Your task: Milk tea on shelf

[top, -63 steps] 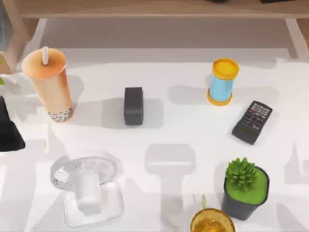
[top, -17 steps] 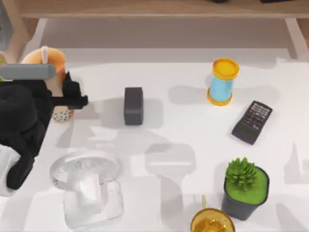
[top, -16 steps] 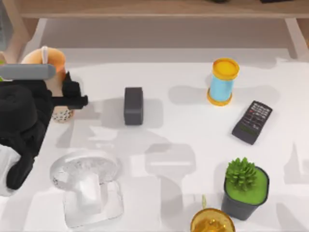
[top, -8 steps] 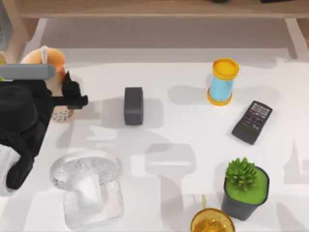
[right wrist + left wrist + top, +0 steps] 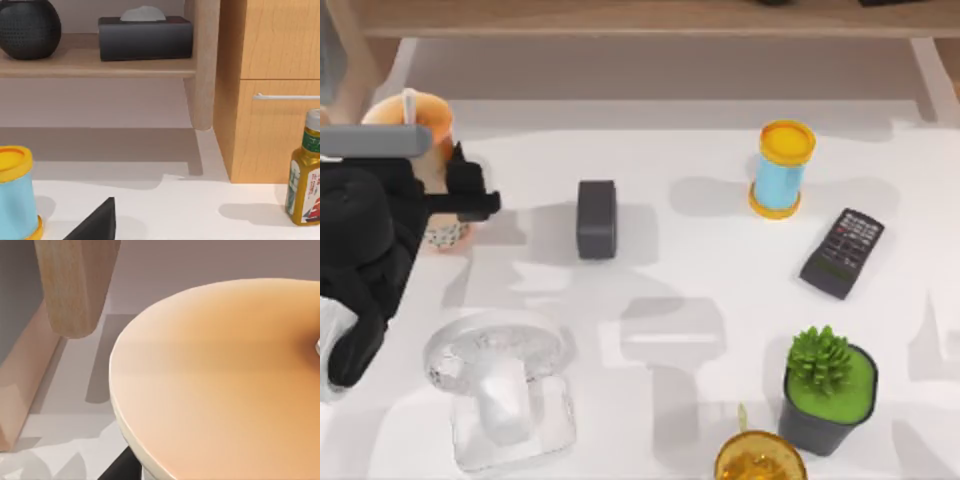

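**Left end effector at the milk tea**

Nearest the top view's lower edge stand a clear glass piece, a potted succulent and an amber-filled container; farther back on the white tabletop lie a dark box and a calculator, with a blue cylinder behind; at the left side the left end effector sits against the milk tea, one dark finger across the cup's side, though whether it grips I cannot tell; the left wrist view looks closely onto the orange lid; beyond runs the shelf; the right wrist view shows a dark finger of the right end effector, its state unclear.
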Action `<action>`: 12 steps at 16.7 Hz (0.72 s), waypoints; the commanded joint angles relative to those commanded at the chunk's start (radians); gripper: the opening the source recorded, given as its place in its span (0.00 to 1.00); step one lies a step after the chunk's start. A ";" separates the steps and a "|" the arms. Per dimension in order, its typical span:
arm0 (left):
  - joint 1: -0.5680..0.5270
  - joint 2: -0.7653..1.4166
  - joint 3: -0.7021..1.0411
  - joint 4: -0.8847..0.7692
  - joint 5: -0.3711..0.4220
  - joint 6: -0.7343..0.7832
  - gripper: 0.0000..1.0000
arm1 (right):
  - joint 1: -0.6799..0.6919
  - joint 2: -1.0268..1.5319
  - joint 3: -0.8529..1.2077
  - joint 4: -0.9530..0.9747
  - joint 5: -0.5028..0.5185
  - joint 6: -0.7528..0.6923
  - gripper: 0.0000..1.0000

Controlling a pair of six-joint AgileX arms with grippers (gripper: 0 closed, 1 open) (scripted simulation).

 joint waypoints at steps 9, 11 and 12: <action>-0.033 -0.083 0.196 -0.110 0.008 -0.011 0.00 | 0.000 0.000 0.000 0.000 0.000 0.000 1.00; -0.044 -0.099 0.290 -0.198 0.009 -0.017 0.00 | 0.000 0.000 0.000 0.000 0.000 0.000 1.00; -0.048 -0.104 0.340 -0.247 0.009 -0.019 0.00 | 0.000 0.000 0.000 0.000 0.000 0.000 1.00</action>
